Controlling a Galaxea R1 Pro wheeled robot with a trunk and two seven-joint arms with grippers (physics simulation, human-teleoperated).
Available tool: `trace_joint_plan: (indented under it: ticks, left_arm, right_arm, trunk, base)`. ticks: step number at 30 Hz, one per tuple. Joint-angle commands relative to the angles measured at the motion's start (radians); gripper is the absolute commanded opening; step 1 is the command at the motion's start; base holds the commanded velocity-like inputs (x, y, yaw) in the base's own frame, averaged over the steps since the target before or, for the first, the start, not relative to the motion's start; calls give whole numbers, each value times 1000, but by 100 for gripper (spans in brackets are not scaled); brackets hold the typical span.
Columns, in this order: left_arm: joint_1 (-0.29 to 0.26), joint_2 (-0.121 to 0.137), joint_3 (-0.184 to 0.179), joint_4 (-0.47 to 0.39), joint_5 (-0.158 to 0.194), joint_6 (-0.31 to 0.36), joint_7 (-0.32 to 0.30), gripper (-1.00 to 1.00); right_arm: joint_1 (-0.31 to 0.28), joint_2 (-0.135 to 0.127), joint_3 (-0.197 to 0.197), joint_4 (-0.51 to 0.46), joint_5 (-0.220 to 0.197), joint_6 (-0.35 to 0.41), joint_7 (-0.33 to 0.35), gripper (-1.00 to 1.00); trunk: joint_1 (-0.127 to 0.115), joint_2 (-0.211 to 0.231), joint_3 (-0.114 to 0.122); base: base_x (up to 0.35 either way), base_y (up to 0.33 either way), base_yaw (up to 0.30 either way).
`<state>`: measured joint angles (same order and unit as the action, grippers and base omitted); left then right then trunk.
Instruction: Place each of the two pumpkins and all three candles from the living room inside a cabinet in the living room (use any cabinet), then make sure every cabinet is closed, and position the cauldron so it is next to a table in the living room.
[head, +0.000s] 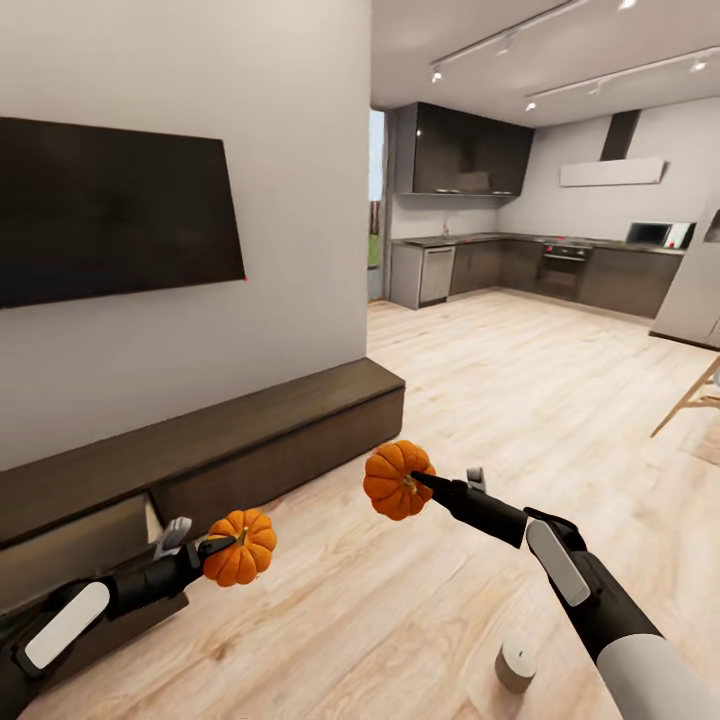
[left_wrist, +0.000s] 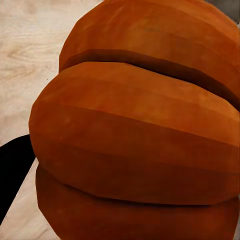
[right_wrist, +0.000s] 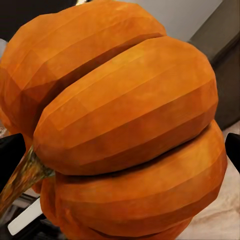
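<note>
While both arms reach forward over the wood floor (head: 470, 400), each carries a pumpkin.
Left hand (head: 205, 552): clamped on the left pumpkin (head: 240, 547), which sits at its fingertips, off the floor, just in front of the cabinet's open drawer (head: 95, 545).
Left wrist view: orange ribs of the left pumpkin (left_wrist: 135, 135) pressed close to the camera, pale floor behind.
Right hand (head: 440, 488): clamped on the right pumpkin (head: 398, 480), held in the air at the fingertips, out from the cabinet's far end.
Right wrist view: the right pumpkin (right_wrist: 125, 130) up close, its stem to one side.
Cabinet (head: 280, 425): long dark unit under the wall-mounted TV (head: 110, 210).
Candle (head: 516, 666): upright on the floor beneath the right forearm, well apart from both hands.
</note>
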<state>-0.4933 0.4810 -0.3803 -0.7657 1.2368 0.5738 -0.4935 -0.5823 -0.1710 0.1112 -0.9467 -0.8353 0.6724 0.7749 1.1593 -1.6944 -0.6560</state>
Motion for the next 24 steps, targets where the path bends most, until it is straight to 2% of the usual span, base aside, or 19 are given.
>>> trace_joint_plan:
  ticks: [1,10,24]
  left_arm:
    - [-2,1,-3,0,13,4,1,-100]
    - [-1,1,-2,0,13,4,1,-100]
    - [-1,1,0,0,15,4,-2,-100]
  right_arm:
    - [-1,-1,1,-1,-16,10,-2,-100]
    - [-1,-1,1,-1,-16,11,-2,-100]
    - [-1,-1,2,-1,-16,12,-25,-100]
  trunk:
    - [0,-1,-1]
    - [0,-1,-1]
    - [0,-1,-1]
  base:
    - [0,201,280]
    - [0,192,280]
    - [0,12,280]
